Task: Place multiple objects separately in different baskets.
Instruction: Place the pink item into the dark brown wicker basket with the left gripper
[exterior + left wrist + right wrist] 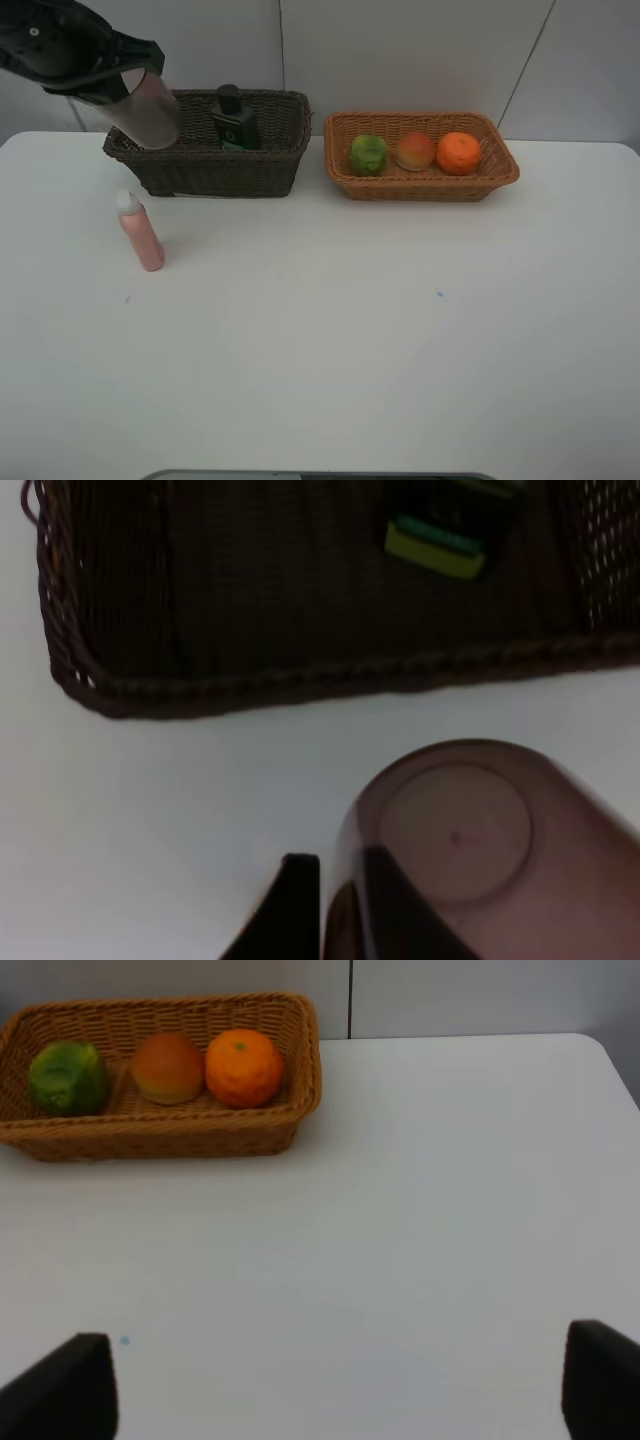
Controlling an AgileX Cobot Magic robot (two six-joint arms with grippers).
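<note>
Desk: broad, smooth, matte white surface that carries everything.
Dark basket: rectangular, deep, tightly woven dark brown wicker with a braided rim, standing at the far left of the desk.
Light basket: rectangular, shallower, orange-tan open weave, just beside the dark one on its right, the two apart.
Left gripper: black arm above the dark basket's left end; its fingers are closed on the cup, one dark finger lying against the cup's wall in the left wrist view.
Cup: translucent pink-purple plastic, smooth, round and tapering; tilted, with its flat circular base facing the wrist camera; it hangs at the left end of the dark basket, over the rim.
Right gripper: only two black finger tips at the edges of the right wrist view, spread wide with bare desk between them, holding nothing.
Dark bottle: grey-black, rectangular, green label, upright inside the dark basket against its back wall.
Pink bottle: slim, smooth, white cap, standing upright on the desk in front of the dark basket's left end, well clear of both grippers.
Orange: round, dimpled skin, right end of the light basket.
Apple-like fruit: red-yellow, smooth, in the middle.
Lime: green, bumpy, left end.
</note>
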